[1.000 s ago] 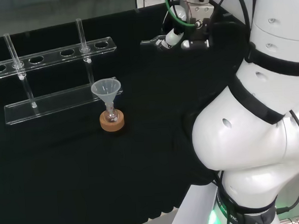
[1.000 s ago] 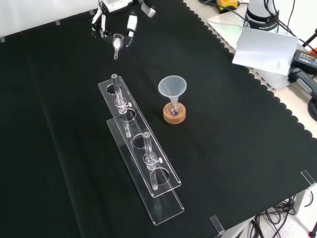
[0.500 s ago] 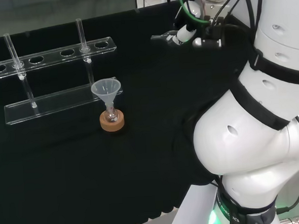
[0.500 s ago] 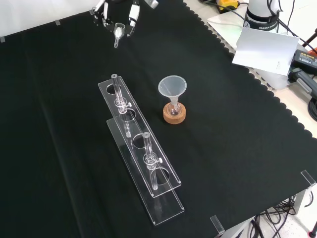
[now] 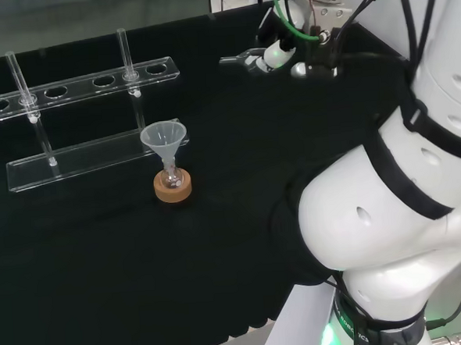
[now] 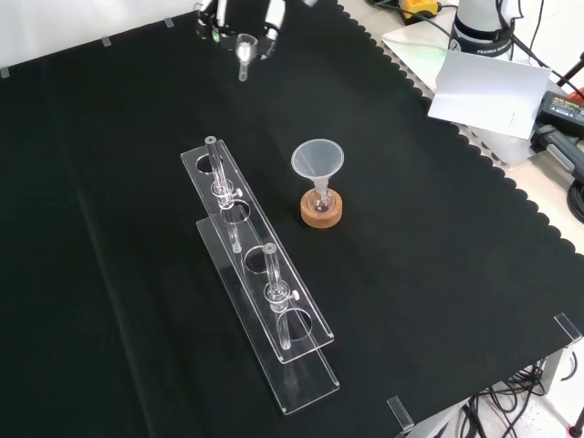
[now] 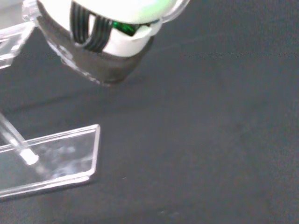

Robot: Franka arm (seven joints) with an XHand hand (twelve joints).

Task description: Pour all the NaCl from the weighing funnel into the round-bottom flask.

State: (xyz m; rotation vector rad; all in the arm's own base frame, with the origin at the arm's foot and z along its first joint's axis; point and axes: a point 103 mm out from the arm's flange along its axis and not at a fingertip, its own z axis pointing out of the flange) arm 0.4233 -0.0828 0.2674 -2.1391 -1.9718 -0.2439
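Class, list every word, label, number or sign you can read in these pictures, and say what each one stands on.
None can be read.
White sheet of paper at the bench's edge, front view: a few small marks, too small to read.
Clear rack, plastic funnel, cork ring and the weighing funnel in the hand: no print visible.

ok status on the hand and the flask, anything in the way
Hand shut on weighing funnel, up at far edge of cloth. Round-bottom flask on cork ring, plastic funnel in its neck. Path between clear; tube rack off to the side.
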